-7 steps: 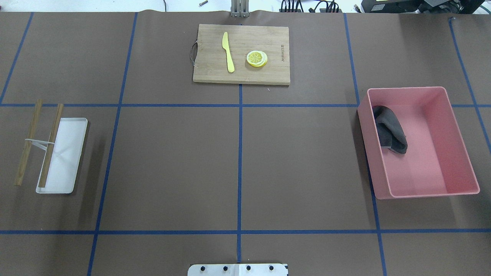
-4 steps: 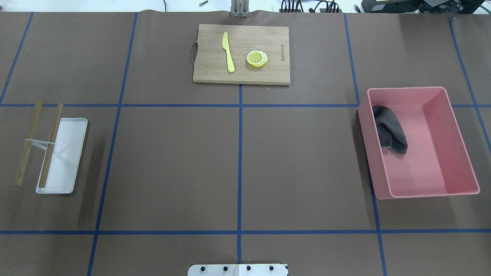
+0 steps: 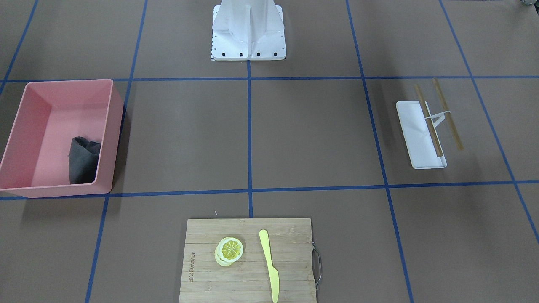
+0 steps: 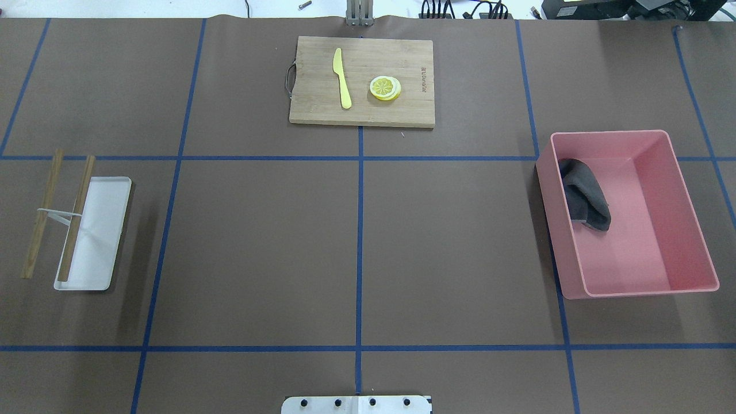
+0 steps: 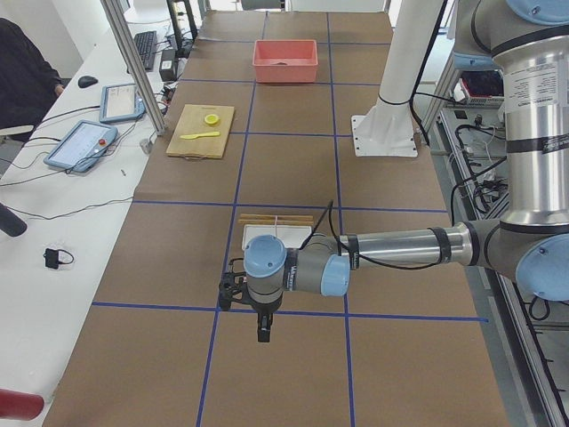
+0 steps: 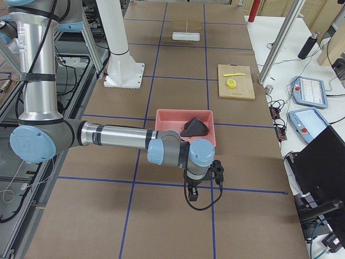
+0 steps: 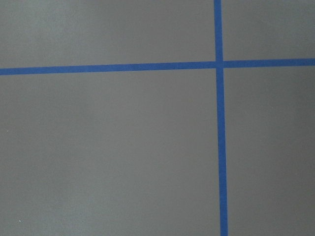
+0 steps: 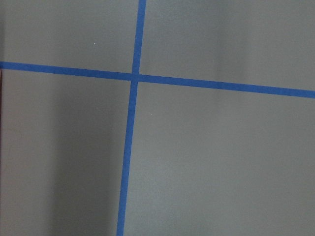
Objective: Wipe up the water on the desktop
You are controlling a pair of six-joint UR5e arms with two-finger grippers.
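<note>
The desktop [image 4: 259, 247] is a matte brown top crossed by blue tape lines. I see no water on it in any view. A dark grey cloth [image 4: 585, 195] lies crumpled in a pink bin [image 4: 696, 230] at the right. My left gripper [image 5: 261, 331] shows only in the exterior left view, hanging over a tape crossing on the camera's side of the white tray. My right gripper [image 6: 192, 194] shows only in the exterior right view, just outside the bin. I cannot tell whether either is open or shut. Both wrist views show only bare tabletop and tape.
A bamboo cutting board [image 4: 322, 109] at the far middle holds a yellow knife [image 4: 342, 80] and lemon slices [image 4: 385, 88]. A white tray [image 4: 103, 230] with two wooden sticks [image 4: 40, 218] across it lies at the left. The robot's base plate [image 4: 356, 405] is at the near edge.
</note>
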